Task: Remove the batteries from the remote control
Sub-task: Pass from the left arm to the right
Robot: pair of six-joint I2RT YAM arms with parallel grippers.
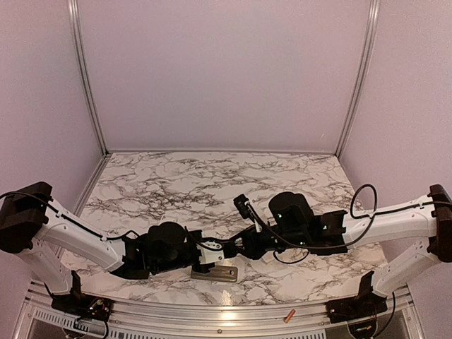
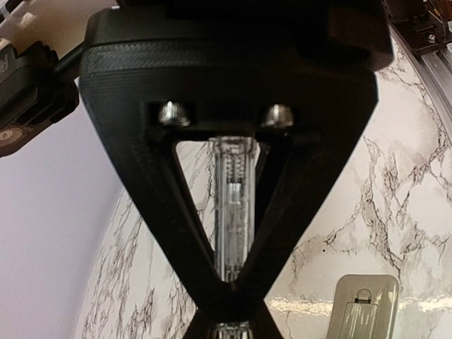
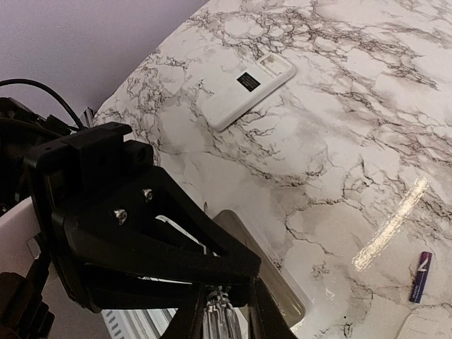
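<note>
Ok, top cam: both arms meet mid-table, just beyond the grey cover. The left gripper and right gripper are tip to tip, and the fingers hide what's between them. One orange battery lies off the marble on the front rail, right of the grey cover and nearer the bases, long axis tilted. The right arm's base is closer to it.

Left wrist: fingers are drawn into a near-closed V, tips pinching a clear-handled screwdriver. A coil spring inside the clear handle shows at the gripper end. The screwdriver's long axis runs straight out along the fingers. The grey cover lies flat just right of the screwdriver.

Right wrist: narrow gap between the fingers, w/ smth clear/silvery at the tips. Can't tell if it's gripped or only touched. The grey cover is directly under the fingers. A dark blue battery lies loose on the marble well right of the grey cover, long axis near upright in the pic. A white cover lies well beyond the grey cover.

My read: the left gripper holds out the screwdriver and the right gripper comes to take it over, so any extraction is the right arm's job.

Writing: black label on the white cover and white print on the blue cell, both too small to read.
</note>
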